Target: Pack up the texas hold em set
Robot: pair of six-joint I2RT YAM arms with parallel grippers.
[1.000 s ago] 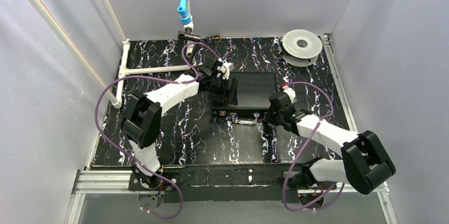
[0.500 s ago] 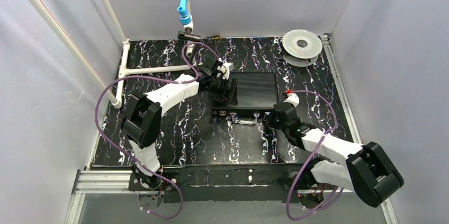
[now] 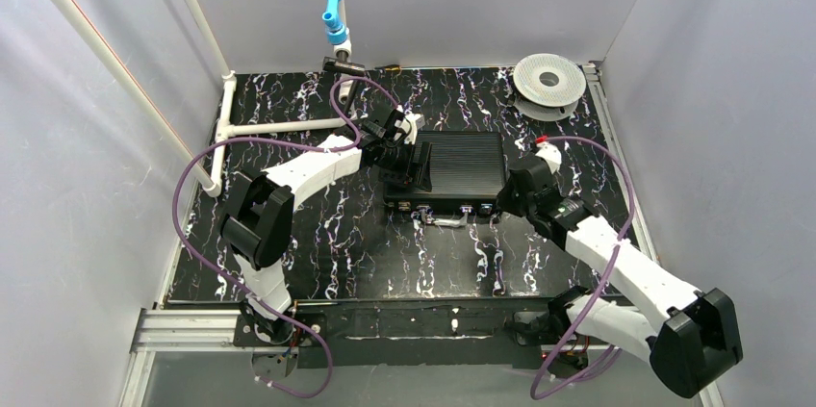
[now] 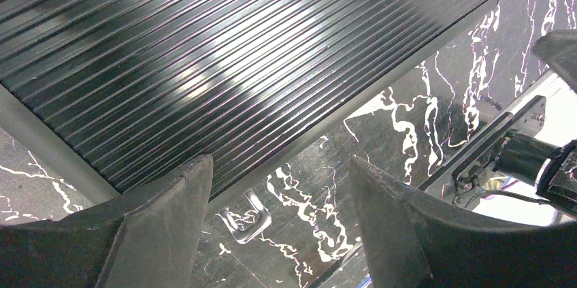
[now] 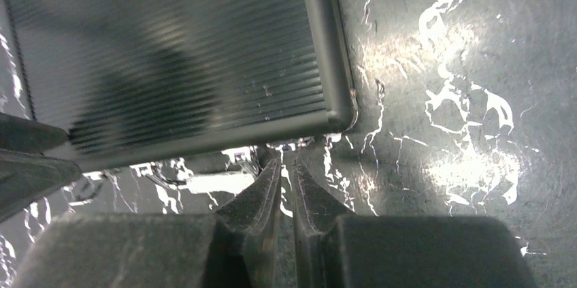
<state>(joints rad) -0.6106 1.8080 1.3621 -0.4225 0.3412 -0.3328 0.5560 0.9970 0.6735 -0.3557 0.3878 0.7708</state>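
The black ribbed briefcase (image 3: 462, 165) lies shut on the marbled worktop (image 3: 318, 234). My left end effector (image 4: 279, 165) hangs over its left edge, fingers wide apart, clamping nothing. My right end effector (image 5: 286, 160) sits just off the front right corner, fingers a slit apart, empty.

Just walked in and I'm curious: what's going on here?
Two robot arms are working on a black case that lies flat with its lid closed. The left gripper, open and empty, is poised at the case's left side. The right gripper, barely parted and holding nothing, sits by the front right corner.
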